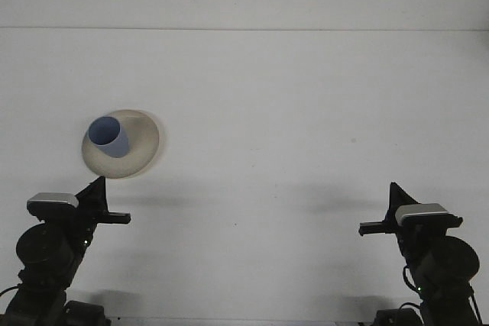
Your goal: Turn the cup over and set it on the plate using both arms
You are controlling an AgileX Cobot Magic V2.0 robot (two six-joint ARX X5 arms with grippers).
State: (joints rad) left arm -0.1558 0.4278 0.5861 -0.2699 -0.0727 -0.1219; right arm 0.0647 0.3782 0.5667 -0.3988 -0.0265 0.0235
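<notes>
A blue cup (109, 137) stands upright, mouth up, on the left part of a beige plate (145, 145) at the table's left. My left gripper (99, 184) sits low at the front left, just below the plate and apart from it, its fingers pressed together with nothing between them. My right gripper (394, 188) rests at the front right, far from the cup, also shut and empty.
The white table (290, 112) stretches wide between and beyond the two arms. A white wall rises behind its far edge.
</notes>
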